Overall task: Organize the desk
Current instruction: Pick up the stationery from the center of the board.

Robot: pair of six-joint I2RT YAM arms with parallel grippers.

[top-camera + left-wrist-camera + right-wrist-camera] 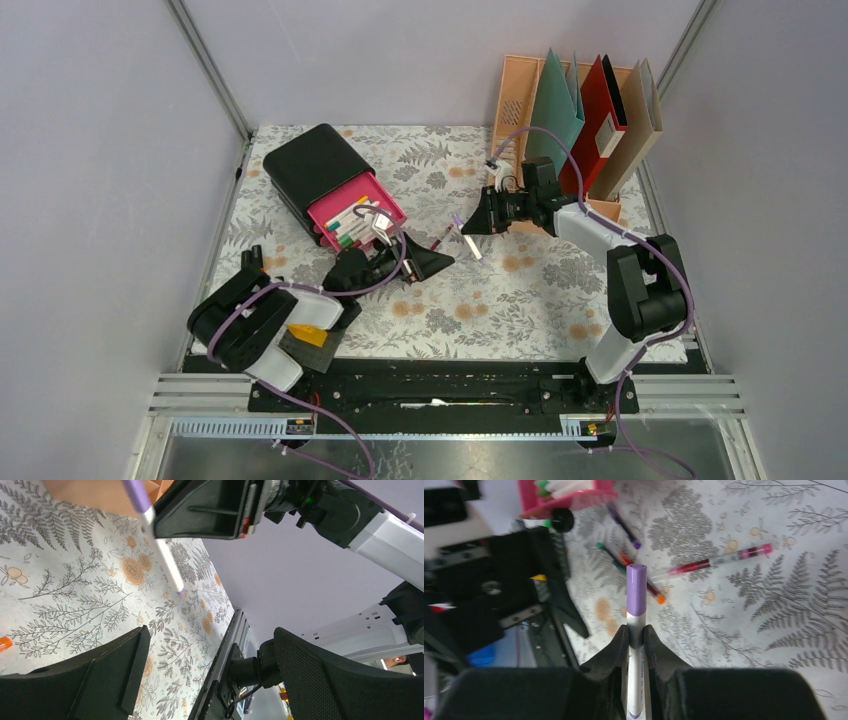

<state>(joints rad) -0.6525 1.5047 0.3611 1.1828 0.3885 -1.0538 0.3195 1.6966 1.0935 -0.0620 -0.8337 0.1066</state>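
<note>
The desk (pixel 520 290) is covered in a pale cloth with grey ferns and orange flowers. My right gripper (pixel 470 226) is shut on a white marker with a purple cap (pixel 636 595) and holds it above the middle of the desk. The marker also shows in the left wrist view (pixel 161 550). My left gripper (pixel 432 262) is open and empty, well above the cloth just left of the marker; its jaws stand wide apart in the left wrist view (pixel 210 670). Several loose pens lie on the cloth between the grippers, among them a pink-red pen (pixel 719 560) and a purple pen (pixel 623 526).
A black drawer box (pixel 318 165) stands at the back left, its pink drawer (pixel 358 212) pulled open with pens inside. A peach file rack (pixel 515 95) with folders stands at the back right. A yellow pad (pixel 308 335) on a black book lies under the left arm.
</note>
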